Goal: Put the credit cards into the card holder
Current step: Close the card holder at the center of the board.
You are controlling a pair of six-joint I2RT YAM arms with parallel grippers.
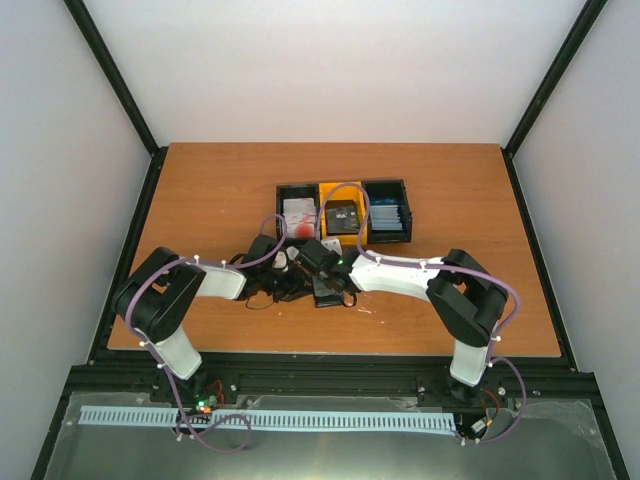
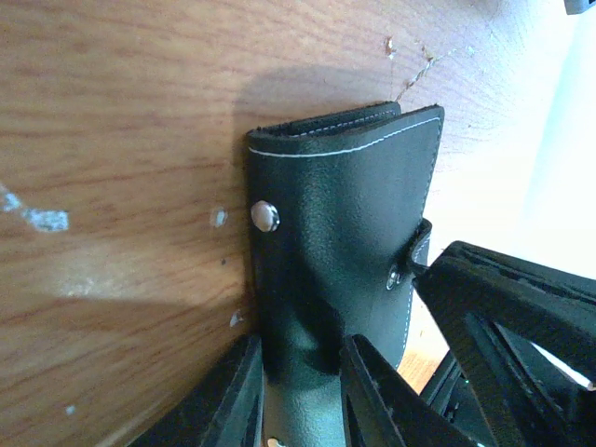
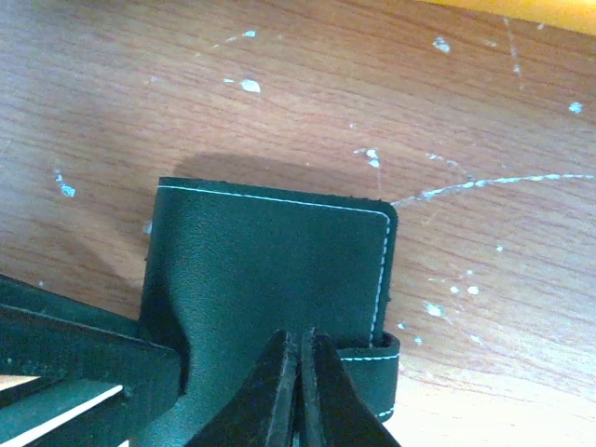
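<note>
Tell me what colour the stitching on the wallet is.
White, along the edges of the black wallet; right wrist view shows it best.

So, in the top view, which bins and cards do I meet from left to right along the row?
First black bin holding white cards, yellow bin holding dark grey cards, second black bin holding blue cards.

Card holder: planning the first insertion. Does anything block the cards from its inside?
The card holder is folded, cover over the inside, held by left gripper and right gripper. The cards lie in the bins.
</note>
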